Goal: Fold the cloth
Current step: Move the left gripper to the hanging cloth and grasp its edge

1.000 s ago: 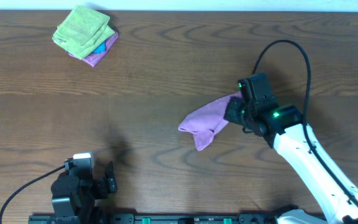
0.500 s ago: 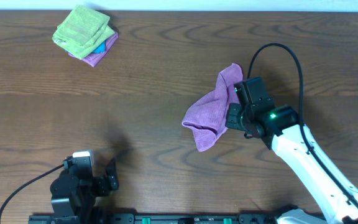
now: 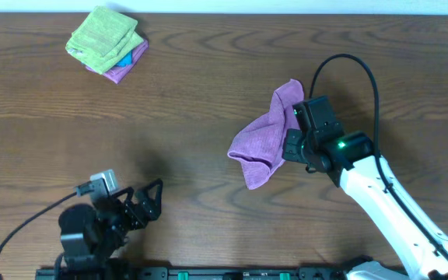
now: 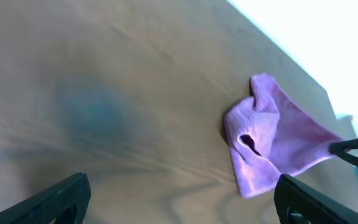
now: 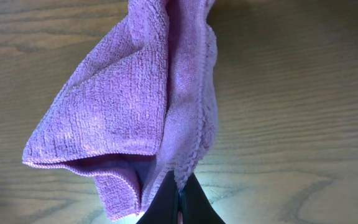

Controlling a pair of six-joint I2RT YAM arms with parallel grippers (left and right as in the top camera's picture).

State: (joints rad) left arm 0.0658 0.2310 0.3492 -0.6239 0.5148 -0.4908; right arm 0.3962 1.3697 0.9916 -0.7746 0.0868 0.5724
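Note:
A purple cloth [image 3: 264, 131] lies bunched and partly doubled over right of the table's middle. It also shows in the right wrist view [image 5: 135, 106] and in the left wrist view [image 4: 272, 146]. My right gripper [image 3: 292, 144] is shut on the cloth's right edge; its fingers [image 5: 180, 202] pinch the hem. My left gripper [image 3: 150, 204] is open and empty near the table's front left, tilted up, its fingertips [image 4: 64, 196] far apart and well left of the cloth.
A stack of folded cloths [image 3: 107, 43], green on top with blue and purple beneath, sits at the back left corner. The wooden table [image 3: 208, 93] spreads between it and the purple cloth.
The right gripper moved the cloth's edge slightly toward the front, then held still. The left arm has tilted up and turned toward the cloth.

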